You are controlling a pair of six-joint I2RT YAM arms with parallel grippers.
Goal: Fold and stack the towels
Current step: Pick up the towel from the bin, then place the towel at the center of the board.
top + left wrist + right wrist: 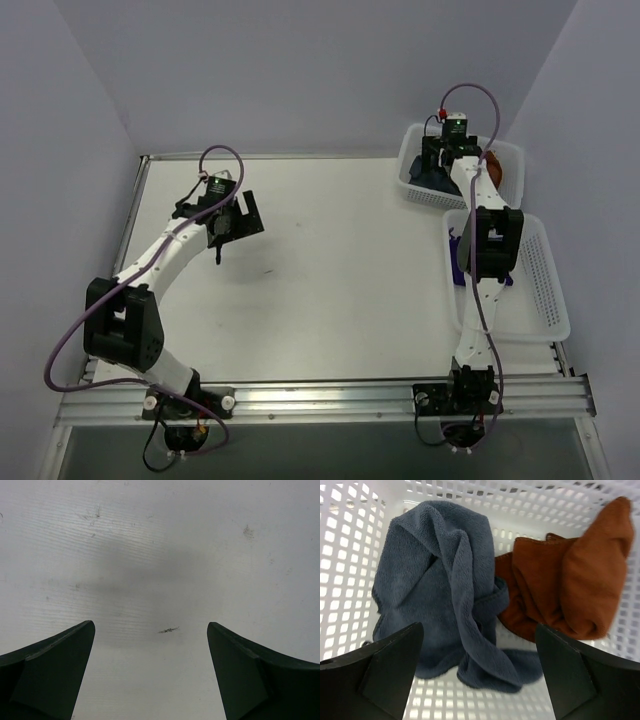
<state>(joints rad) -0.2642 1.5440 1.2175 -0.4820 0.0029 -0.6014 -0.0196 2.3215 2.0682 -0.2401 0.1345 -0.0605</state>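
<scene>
Slate blue-grey towel (445, 590) lies crumpled in the left half of the far basket (350, 540). The rust towel (570, 580) is bunched against the right wall, and the two cloths touch where a blue-grey loop meets the rust edge. The right gripper (479, 630) hangs directly over them, jaws wide and holding nothing.

The step in hand looks like drawing one towel out. The best purchase is probably the raised ridge running down the middle of the blue-grey cloth. The jaws should straddle that fold, well left of the rust one, so that only one towel comes up. They should close before the tips reach the perforated floor, where they could catch in a hole, and the lift should go straight up until the trailing corner clears the rim.

A sliver of deep purple, most likely the purple towel (458, 262), shows in the near basket (548, 300). The right arm hides most of it. The left gripper (151, 625) hovers over the bare bench (340, 250), jaws wide and empty, well placed to take a corner for spreading.
</scene>
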